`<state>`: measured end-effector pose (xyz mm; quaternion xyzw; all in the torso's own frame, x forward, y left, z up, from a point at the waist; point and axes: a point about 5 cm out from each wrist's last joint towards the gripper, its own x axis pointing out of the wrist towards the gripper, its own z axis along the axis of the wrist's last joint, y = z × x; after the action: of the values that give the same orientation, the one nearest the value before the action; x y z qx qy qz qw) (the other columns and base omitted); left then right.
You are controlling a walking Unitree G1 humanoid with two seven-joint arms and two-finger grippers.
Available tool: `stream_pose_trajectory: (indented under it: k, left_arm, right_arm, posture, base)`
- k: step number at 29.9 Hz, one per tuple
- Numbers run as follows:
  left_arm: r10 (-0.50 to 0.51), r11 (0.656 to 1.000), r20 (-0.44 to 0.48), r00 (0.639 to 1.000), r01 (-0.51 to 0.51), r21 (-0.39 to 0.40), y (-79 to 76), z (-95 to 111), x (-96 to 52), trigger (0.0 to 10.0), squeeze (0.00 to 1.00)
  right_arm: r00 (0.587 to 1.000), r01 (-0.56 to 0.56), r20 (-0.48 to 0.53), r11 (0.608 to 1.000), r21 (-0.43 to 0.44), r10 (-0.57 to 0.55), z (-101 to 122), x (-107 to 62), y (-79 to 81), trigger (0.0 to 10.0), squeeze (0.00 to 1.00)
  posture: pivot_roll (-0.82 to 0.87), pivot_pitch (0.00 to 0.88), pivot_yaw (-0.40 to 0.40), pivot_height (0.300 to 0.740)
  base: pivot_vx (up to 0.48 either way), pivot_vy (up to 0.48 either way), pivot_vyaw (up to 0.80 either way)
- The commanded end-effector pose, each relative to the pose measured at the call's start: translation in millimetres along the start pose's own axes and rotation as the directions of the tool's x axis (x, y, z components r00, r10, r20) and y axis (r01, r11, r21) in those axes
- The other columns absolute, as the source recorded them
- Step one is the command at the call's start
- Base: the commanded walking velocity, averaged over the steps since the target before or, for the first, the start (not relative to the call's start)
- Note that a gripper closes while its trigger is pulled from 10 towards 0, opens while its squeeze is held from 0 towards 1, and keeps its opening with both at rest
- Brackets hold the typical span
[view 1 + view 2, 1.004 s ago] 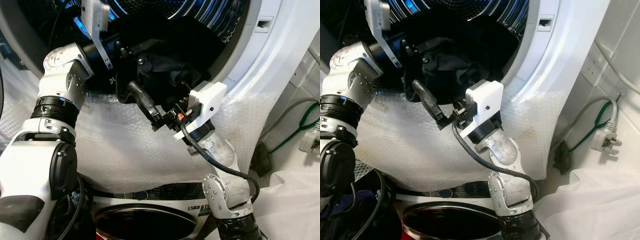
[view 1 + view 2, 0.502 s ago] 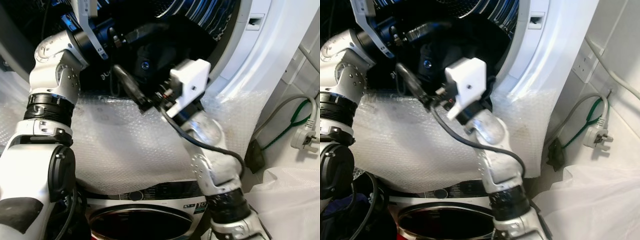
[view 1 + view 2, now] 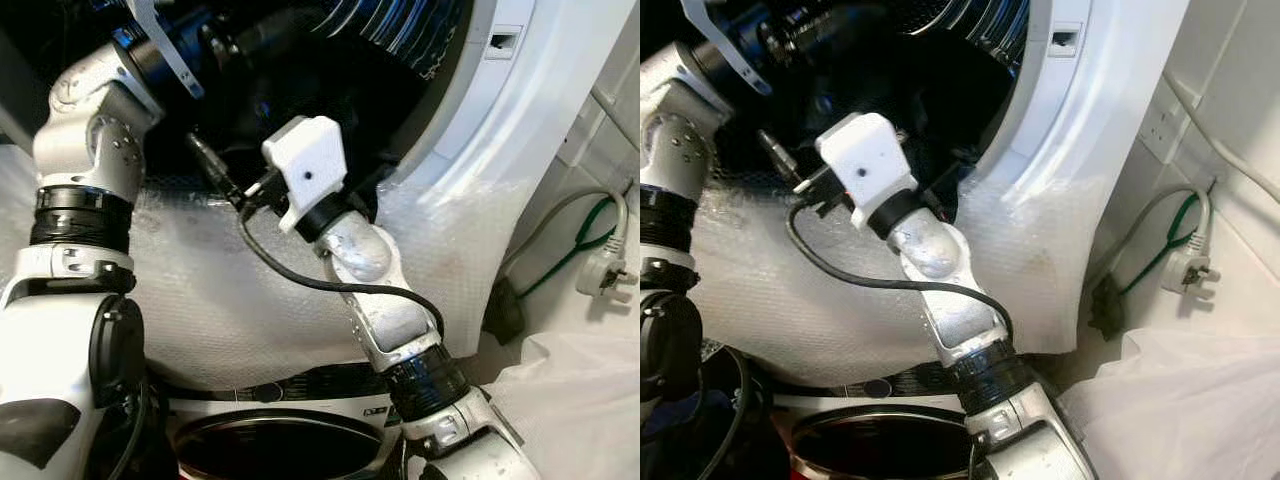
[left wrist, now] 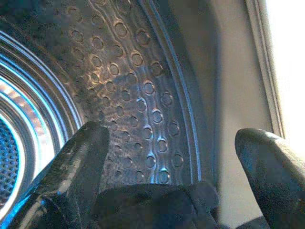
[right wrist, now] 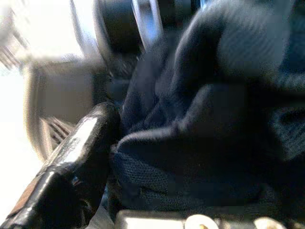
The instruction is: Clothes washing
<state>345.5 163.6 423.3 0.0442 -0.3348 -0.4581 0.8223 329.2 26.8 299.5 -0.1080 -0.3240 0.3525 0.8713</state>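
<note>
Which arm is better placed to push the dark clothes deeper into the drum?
Probably the right. Its gripper is already against the dark clothes at the drum mouth, while the left gripper sits inside, open, facing the drum wall.

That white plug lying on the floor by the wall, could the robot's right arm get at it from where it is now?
Probably not right away: the right pincer is reaching into the washing machine's steel drum against dark clothes, away from the white plug. It would have to withdraw first.
</note>
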Motion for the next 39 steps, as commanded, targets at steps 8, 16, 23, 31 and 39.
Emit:
stream_pose_trajectory:
  k: [8,16,23,31,39]
  left_arm:
    - [0.134,0.987,-0.204,0.970,-0.112,0.116,1.9,8,-15.7,10.0,0.00]
    - [0.187,0.981,-0.289,0.939,-0.161,0.111,-10.7,-6,-30.4,10.0,0.00]
    - [0.172,0.985,-0.231,0.958,-0.162,0.060,-33.0,0,-35.0,10.0,0.00]
    - [0.224,0.974,-0.176,0.959,-0.215,0.069,-44.1,16,-51.4,10.0,0.00]
    - [0.229,0.973,-0.095,0.969,-0.223,0.067,-59.2,32,-68.3,10.0,0.00]
  right_arm:
    - [0.984,0.180,-0.019,0.983,0.024,-0.179,2,12.5,-29.3,10.0,0.00]
    - [0.968,0.248,0.016,0.964,0.095,-0.250,16,27.6,-45.4,10.0,0.00]
    - [0.938,0.341,-0.082,0.939,0.038,-0.337,9,37.8,-59.8,10.0,0.00]
    - [0.905,0.421,-0.092,0.905,0.065,-0.415,12,37.9,-87.7,10.0,0.00]
    - [0.870,0.488,-0.113,0.872,0.041,-0.481,15,34.4,-113.7,10.0,0.00]
  posture:
    - [0.01,0.000,0.001,0.740]
    - [0.02,0.000,0.000,0.740]
    - [0.02,0.000,0.004,0.740]
    - [0.05,0.000,-0.011,0.740]
    - [0.08,0.000,-0.021,0.740]
  base:
    - [0.000,0.000,0.00]
    - [0.000,0.000,0.00]
    - [0.000,0.000,0.00]
    - [0.000,0.000,0.00]
    - [0.000,0.000,0.00]
